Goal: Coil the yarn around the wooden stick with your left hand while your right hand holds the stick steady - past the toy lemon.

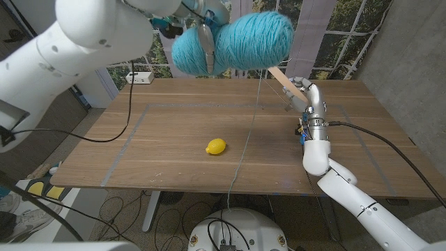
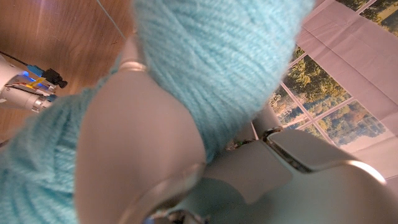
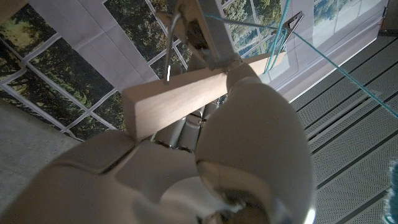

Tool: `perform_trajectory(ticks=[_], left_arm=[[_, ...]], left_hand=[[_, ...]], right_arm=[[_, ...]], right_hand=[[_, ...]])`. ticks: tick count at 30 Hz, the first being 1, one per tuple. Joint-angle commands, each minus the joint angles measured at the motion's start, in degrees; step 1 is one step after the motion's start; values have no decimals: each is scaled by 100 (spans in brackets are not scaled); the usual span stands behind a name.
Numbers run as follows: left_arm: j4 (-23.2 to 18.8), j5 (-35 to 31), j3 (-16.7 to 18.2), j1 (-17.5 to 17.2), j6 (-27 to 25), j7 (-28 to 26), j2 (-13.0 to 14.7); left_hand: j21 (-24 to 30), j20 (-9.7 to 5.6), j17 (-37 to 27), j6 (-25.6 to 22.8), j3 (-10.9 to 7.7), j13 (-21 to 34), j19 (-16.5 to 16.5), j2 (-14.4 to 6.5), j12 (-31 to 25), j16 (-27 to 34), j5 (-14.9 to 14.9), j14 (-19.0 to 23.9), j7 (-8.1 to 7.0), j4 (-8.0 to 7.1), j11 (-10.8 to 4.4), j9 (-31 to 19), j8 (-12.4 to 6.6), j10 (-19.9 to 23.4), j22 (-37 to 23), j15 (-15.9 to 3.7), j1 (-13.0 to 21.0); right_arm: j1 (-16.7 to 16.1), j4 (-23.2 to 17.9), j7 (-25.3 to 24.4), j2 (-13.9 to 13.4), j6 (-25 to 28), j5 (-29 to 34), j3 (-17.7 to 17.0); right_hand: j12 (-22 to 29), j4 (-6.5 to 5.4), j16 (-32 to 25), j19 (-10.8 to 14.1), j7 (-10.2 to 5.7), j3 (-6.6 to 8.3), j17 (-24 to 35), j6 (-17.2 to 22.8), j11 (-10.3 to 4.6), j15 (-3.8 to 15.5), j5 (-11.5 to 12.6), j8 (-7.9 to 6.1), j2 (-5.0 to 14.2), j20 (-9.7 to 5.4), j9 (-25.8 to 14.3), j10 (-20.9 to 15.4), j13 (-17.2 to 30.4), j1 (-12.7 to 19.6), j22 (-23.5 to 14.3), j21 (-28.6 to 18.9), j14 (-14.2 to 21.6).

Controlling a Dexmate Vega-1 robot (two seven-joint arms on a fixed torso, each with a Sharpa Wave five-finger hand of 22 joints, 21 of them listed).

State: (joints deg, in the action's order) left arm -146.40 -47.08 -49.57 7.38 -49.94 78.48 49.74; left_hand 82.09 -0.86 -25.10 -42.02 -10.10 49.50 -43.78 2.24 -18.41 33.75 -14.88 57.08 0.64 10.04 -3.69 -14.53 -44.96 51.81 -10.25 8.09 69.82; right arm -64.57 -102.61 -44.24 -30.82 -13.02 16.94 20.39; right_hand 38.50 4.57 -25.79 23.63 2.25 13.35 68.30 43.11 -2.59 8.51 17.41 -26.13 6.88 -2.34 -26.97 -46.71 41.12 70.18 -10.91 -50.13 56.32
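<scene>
Wooden table [image 1: 174, 132] in the head view carries a toy lemon [image 1: 216, 146] near its middle; above it the left hand [image 1: 207, 38] grips a turquoise yarn ball [image 1: 237, 40], a strand [image 1: 245, 143] hanging down. Right hand [image 1: 308, 97] clasps the wooden stick [image 1: 284, 79] at the table's right.

Left wrist view: fingers [image 2: 134, 155] wrapped around yarn.

Right wrist view: fingers [image 3: 261, 118] closed on the stick [image 3: 180, 99]
</scene>
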Motion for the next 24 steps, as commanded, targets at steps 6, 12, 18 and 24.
perform_trajectory(ticks=[6, 12, 18, 24], left_arm=[[1582, 510, -2970, 3577, -1437, 47, -754], [1921, 810, -3466, 4255, -1667, 47, -1090], [2260, 945, -4014, 4850, -1981, -8, -1379], [2691, 1264, -4421, 5137, -1946, 47, -1638]], left_hand=[[32, -1075, -1432, -471, -742, 30, 246, -745, 33, 25, -14, 1962, -231, -244, -433, -30, -13, 469, -23, -2120, 587], [37, -1071, -1436, -466, -735, 49, 258, -748, 50, 11, -12, 1942, -228, -247, -428, -37, 2, 459, -23, -2122, 586], [41, -1068, -1444, -446, -728, 57, 267, -751, 67, 10, -10, 1946, -238, -248, -431, -60, 11, 456, -23, -2124, 588], [43, -1068, -1462, -464, -720, 61, 280, -749, 80, 9, -10, 1937, -234, -249, -427, -54, 23, 474, -23, -2122, 587]], right_arm=[[91, -259, 440, -270, -681, 902, 452], [149, -342, 448, -259, -126, 1567, 587], [285, -180, 483, -280, 81, 1749, 796], [394, -112, 552, -370, 0, 1725, 948]], right_hand=[[-3, -30, 35, -26, -922, 14, 33, 1056, -542, 463, 35, -46, 228, -749, -45, -551, 41, 186, -18, -63, 11], [-7, -32, 47, -37, -943, 10, 33, 1053, -557, 463, 34, -42, 221, -753, -51, -553, 49, 187, -16, -79, 5], [-21, -39, 60, -41, -938, 7, 32, 1056, -546, 463, 35, -33, 226, -759, -47, -558, 42, 185, -13, -101, 4], [-27, -39, 67, -50, -948, 6, 32, 1060, -534, 464, 35, -25, 226, -758, -42, -561, 45, 189, -10, -117, 9]])
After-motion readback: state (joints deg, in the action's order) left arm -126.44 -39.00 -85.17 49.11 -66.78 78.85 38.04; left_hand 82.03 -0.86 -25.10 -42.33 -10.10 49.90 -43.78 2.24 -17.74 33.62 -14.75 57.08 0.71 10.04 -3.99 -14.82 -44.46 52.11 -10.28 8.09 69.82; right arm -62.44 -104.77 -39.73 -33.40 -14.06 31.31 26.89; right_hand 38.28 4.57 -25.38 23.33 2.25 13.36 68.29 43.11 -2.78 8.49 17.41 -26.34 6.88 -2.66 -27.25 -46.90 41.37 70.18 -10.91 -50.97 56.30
